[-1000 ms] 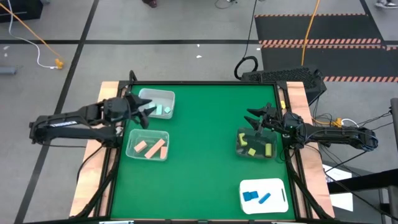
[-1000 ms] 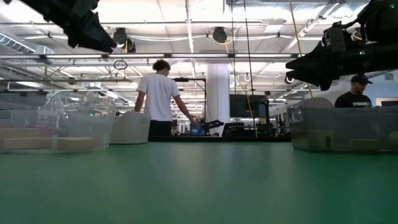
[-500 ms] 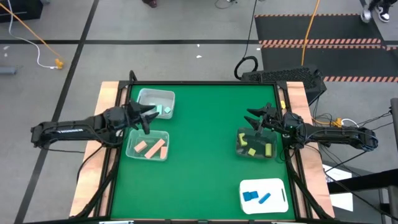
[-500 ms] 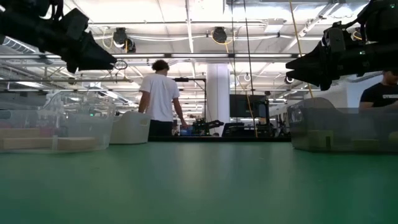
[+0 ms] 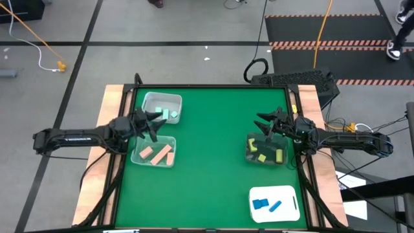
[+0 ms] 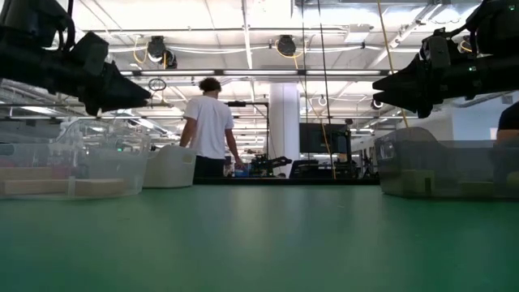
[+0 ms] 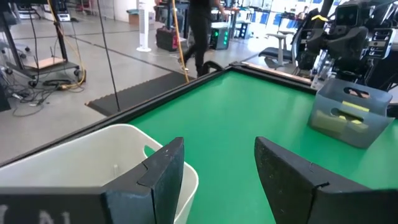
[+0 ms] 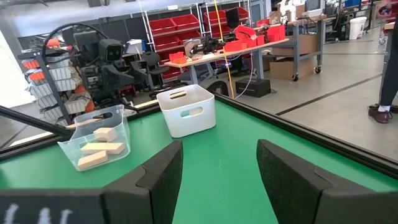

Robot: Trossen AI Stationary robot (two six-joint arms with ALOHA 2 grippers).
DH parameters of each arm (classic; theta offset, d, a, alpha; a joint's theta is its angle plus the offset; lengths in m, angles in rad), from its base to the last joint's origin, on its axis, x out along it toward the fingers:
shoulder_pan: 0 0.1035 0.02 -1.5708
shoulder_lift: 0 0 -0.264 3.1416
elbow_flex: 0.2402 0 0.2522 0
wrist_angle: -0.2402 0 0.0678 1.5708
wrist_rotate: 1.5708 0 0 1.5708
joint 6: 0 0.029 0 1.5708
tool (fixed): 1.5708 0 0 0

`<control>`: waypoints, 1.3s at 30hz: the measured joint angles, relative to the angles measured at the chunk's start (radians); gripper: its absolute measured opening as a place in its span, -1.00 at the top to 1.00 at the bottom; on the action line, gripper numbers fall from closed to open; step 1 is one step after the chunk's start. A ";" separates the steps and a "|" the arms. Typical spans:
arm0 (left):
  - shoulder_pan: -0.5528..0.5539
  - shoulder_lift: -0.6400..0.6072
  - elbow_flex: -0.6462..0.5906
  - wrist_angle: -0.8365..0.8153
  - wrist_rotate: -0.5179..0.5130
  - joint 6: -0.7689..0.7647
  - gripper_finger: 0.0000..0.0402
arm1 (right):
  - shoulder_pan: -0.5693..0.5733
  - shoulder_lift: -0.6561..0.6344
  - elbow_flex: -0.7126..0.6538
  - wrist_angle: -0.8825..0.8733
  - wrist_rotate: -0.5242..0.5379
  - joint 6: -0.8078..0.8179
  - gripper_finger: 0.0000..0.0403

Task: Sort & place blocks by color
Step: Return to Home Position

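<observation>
Mint green blocks (image 5: 169,114) lie in a white bin (image 5: 155,100) at the far left. Salmon blocks (image 5: 157,154) lie in a clear bin (image 5: 137,157) nearer on the left. On the right, yellow blocks (image 5: 266,155) lie in a clear bin (image 5: 250,144), and blue blocks (image 5: 266,205) rest on a white flat tray (image 5: 288,194) at the near right. My left gripper (image 5: 152,122) hovers open between the two left bins, nothing between its fingers (image 7: 163,177). My right gripper (image 5: 264,123) stands open above the far side of the yellow bin, also empty.
The green mat (image 5: 210,162) lies bare between the left and right bins. Wooden strips (image 5: 111,97) edge the table on both sides. Beyond the far edge, a person in a white shirt (image 6: 208,123) stands in the room.
My left gripper has sunk toward the table over the left bins and tipped from slanting downward to nearly level, its fingers still as wide apart. The right arm and all the blocks have kept still.
</observation>
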 joint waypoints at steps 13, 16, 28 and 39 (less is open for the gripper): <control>0.000 0.000 -0.077 0.123 0.000 0.017 0.01 | 0.000 0.000 0.000 0.000 0.000 0.000 0.03; 0.000 0.000 -0.077 0.121 -0.001 0.020 0.01 | 0.000 0.000 0.000 0.000 0.000 0.000 0.03; -0.028 0.002 -0.077 0.101 0.049 -0.217 0.01 | 0.000 0.000 0.000 0.000 0.000 0.000 0.03; -0.030 0.002 -0.077 0.113 0.043 -0.213 0.01 | 0.000 0.000 0.000 0.000 0.000 0.000 0.03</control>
